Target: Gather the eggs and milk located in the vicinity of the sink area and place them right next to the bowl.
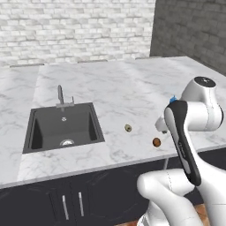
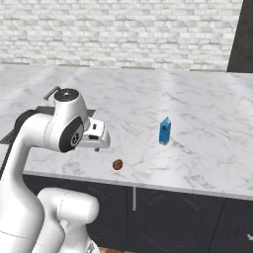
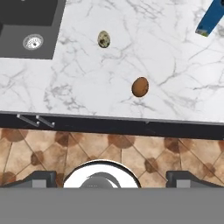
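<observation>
Hovering above the counter edge, the gripper (image 3: pixel 112 177) stands fully open, holding nothing. Right of the sink (image 1: pixel 64 126) lie the pale speckled egg (image 1: pixel 128 128), nearest it, then the reddish-brown egg (image 1: pixel 156 142) by the counter's front edge. The milk carton (image 2: pixel 165 131) stands upright farther right.

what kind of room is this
A rendered kitchen, most likely: a white marble counter with a dark grey sink basin and slim silver faucet, dark cabinets beneath, a brick wall behind.
</observation>
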Available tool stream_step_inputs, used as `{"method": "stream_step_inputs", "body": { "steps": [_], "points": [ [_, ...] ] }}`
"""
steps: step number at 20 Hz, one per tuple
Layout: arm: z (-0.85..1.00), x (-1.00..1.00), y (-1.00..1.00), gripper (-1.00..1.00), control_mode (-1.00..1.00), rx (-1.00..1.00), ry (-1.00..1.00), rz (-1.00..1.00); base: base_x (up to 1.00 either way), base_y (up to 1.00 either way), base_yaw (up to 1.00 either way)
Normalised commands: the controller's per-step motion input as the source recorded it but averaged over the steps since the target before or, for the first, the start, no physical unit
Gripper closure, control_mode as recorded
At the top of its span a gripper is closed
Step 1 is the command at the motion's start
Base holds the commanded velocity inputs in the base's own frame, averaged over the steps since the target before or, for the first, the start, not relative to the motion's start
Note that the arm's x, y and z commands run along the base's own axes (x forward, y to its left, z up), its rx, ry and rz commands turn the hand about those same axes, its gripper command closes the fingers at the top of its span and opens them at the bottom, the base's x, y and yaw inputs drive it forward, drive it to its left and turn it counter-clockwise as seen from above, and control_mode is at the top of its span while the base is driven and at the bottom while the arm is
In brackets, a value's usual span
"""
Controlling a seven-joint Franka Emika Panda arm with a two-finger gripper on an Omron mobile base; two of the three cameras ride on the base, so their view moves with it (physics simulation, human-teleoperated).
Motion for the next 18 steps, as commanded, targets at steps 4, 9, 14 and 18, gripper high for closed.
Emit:
{"method": "stream_step_inputs", "body": {
  "steps": [4, 9, 14, 18],
  "points": [
    [-0.08, 0.04, -0.06, -1.0, -1.0, 0.0, 0.0, 0.0, 0.05, -0.01, 0.0],
    [-0.12, 0.03, -0.1, -1.0, -1.0, 0.0, 0.01, 0.0, 0.0, 0.0, 0.0],
    [-0.11, 0.27, -0.04, -1.0, -1.0, 0.0, 0.05, 0.0, 0.0, 0.0, 0.0],
    [-0.1, 0.49, -0.07, -1.0, -1.0, 0.0, 0.09, 0.0, 0.0, 0.0, 0.0]
  ]
}}
